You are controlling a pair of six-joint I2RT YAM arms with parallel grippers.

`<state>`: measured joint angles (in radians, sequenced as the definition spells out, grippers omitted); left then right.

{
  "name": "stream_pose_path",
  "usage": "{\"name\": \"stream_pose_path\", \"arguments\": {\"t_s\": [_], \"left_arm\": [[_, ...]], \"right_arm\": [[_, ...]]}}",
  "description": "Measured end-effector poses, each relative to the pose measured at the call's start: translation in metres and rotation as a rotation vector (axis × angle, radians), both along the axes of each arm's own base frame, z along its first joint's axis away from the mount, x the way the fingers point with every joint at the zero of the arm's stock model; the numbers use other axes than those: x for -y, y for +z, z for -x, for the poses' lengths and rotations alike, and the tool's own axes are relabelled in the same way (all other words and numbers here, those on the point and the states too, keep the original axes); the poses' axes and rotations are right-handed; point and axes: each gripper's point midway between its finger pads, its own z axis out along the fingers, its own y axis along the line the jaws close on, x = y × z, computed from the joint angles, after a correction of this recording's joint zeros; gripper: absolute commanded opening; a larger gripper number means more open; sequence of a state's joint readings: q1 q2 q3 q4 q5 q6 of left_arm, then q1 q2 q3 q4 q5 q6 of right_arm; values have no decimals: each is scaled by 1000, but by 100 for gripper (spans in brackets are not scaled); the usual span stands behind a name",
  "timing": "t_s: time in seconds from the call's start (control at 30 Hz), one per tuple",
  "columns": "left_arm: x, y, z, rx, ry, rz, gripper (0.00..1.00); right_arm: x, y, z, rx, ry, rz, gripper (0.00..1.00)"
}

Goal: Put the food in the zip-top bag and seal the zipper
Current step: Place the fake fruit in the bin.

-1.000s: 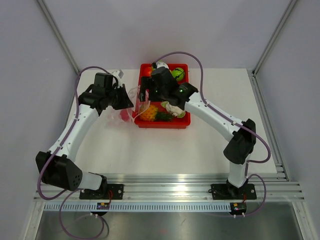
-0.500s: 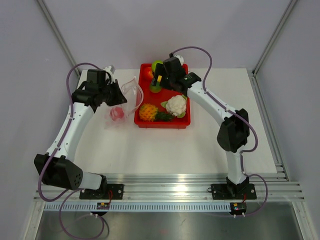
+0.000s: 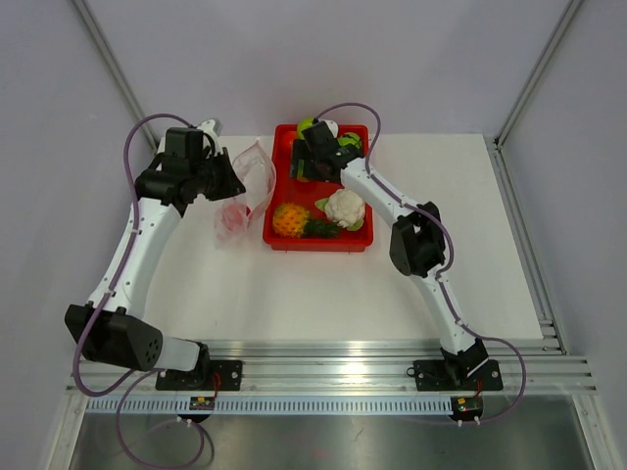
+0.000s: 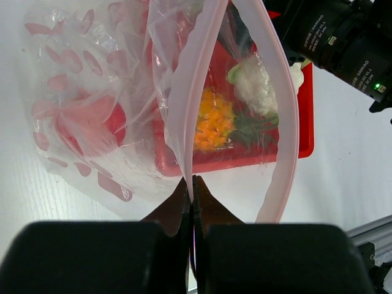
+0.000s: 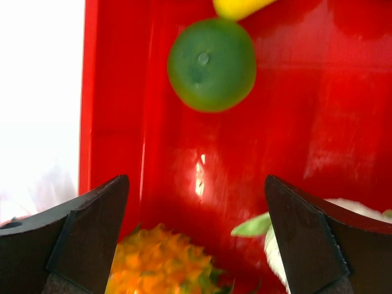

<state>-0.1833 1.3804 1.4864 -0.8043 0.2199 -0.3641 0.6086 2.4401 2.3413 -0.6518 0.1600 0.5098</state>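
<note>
Looking down from the top view: left gripper (image 3: 235, 184) holds the zip-top bag (image 3: 252, 174) at its left edge, and the bag is lifted off the tabletop (image 3: 294, 294) just left of the red tray (image 3: 318, 243). A red fruit (image 3: 233, 221) sits in the bag's lower end. The right gripper (image 3: 302, 166) hovers over the tray's far left part. The pineapple (image 3: 289, 219) and cauliflower (image 3: 345, 208) lie side by side in the tray's near half, with more round fruit at the far end, partly hidden by the arm.

Left wrist view: jaws clenched on the zipper (image 4: 184, 122), pinching one lip of the bag mouth. The mouth gapes wide, the other lip curving off to the right. The red fruit (image 4: 101, 119) is inside the bag on the left. Pineapple (image 4: 214, 119) and cauliflower (image 4: 257, 79) show through the clear plastic, in the tray beyond.

Right wrist view: jaws released, spread wide and holding nothing above the tray floor (image 5: 318, 110). A green round fruit (image 5: 211, 64) lies ahead, with a yellow fruit (image 5: 236, 6) at the top edge. Pineapple (image 5: 159, 260) sits between the fingers, down low.
</note>
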Motion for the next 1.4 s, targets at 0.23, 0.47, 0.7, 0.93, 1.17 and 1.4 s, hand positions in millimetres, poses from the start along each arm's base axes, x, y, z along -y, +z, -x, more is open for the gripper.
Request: {"name": "stream_pose_path", "arguments": {"t_s": [0.23, 0.47, 0.7, 0.93, 1.17, 1.4], "left_arm": [[1, -11, -4, -31, 0, -5, 0], [1, -11, -4, -33, 0, -6, 0], [1, -11, -4, -33, -1, -6, 0], [1, -11, -3, -33, -3, -5, 0], [2, -13, -3, -38, -8, -2, 0], [2, -12, -2, -37, -8, -1, 0]], "right_arm": [[3, -17, -25, 45, -3, 34, 99], [-4, -39, -45, 79, -6, 28, 99], [-11, -46, -59, 101, -39, -27, 99], [-8, -61, -72, 92, -84, -79, 100], [-9, -76, -79, 80, -116, -121, 100], [-11, -70, -83, 86, -137, -162, 67]]}}
